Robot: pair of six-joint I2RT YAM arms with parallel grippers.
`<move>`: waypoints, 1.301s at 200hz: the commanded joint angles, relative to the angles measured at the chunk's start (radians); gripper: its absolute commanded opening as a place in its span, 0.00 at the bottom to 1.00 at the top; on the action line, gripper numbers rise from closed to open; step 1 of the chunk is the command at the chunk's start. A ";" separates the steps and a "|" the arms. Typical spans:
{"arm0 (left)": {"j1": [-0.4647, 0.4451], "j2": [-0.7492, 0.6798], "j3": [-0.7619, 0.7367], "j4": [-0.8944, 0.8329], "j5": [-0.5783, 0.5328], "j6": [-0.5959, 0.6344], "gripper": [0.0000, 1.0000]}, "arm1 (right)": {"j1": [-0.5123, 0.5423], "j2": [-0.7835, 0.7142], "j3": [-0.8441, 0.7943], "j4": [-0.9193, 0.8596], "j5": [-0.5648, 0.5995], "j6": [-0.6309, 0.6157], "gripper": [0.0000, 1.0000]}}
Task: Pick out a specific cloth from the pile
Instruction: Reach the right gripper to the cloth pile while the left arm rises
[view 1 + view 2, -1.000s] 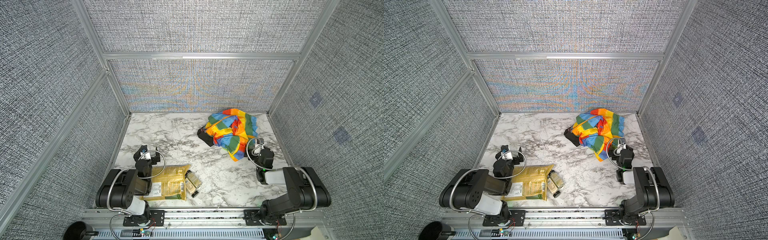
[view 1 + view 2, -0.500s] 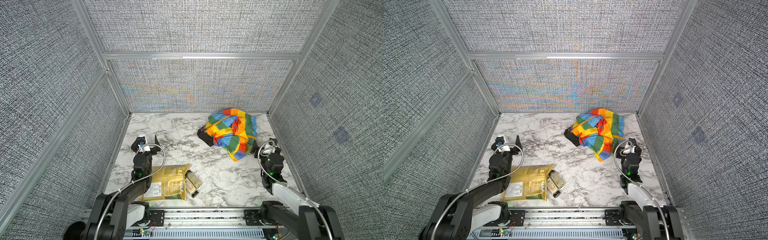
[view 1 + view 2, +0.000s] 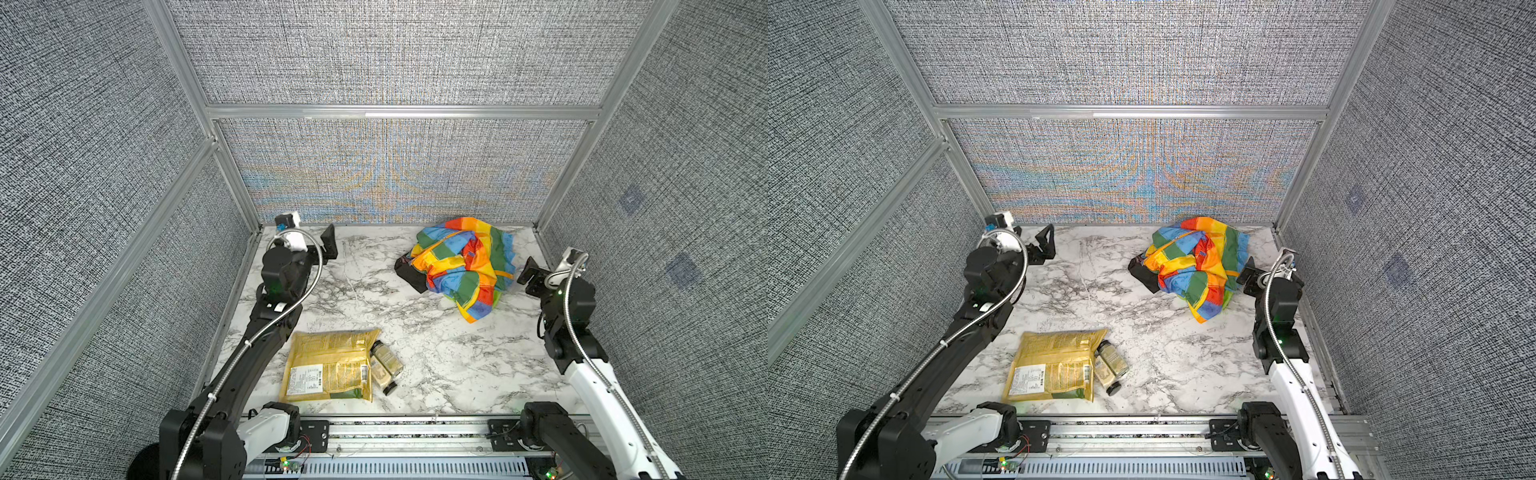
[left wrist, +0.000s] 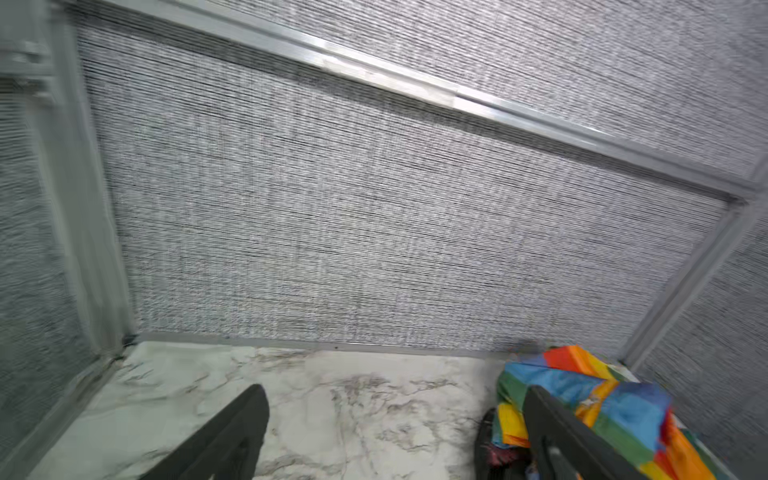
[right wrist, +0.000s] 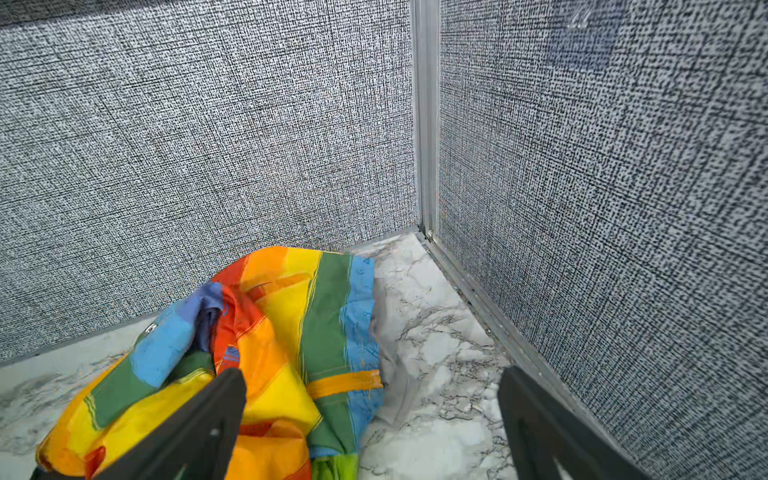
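Note:
The pile sits at the back right of the marble table. Its rainbow-checked cloth (image 3: 461, 266) (image 3: 1196, 266) lies on top. The black cloth (image 3: 409, 272) (image 3: 1142, 272) peeks out from under the pile's left edge. The left wrist view shows that black cloth (image 4: 494, 453) with a bit of red print under the rainbow fabric (image 4: 602, 399). My left gripper (image 3: 311, 241) (image 3: 1032, 237) (image 4: 395, 392) is open above the back left of the table, well away from the pile. My right gripper (image 3: 548, 266) (image 3: 1266, 268) (image 5: 372, 374) is open just right of the rainbow cloth (image 5: 270, 340), holding nothing.
A yellow packet (image 3: 332, 365) lies flat at the front left. Two small spice jars (image 3: 384, 365) lie against its right edge. Grey fabric walls close in the back and both sides. The right wall runs close beside my right gripper.
Both arms have unfolded from the front of the table and reached toward the back. The left gripper went to the back left, the right one up beside the pile. Both stayed open.

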 commanded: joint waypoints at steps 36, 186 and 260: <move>-0.038 0.210 0.240 -0.215 0.311 0.043 0.97 | 0.001 0.129 0.163 -0.235 -0.197 0.112 0.99; -0.041 0.199 0.152 -0.149 0.449 -0.012 0.98 | 0.173 0.626 0.387 -0.421 -0.393 0.138 0.98; -0.046 0.215 0.154 -0.154 0.447 -0.011 0.98 | 0.457 0.649 0.464 -0.408 -0.069 0.123 0.78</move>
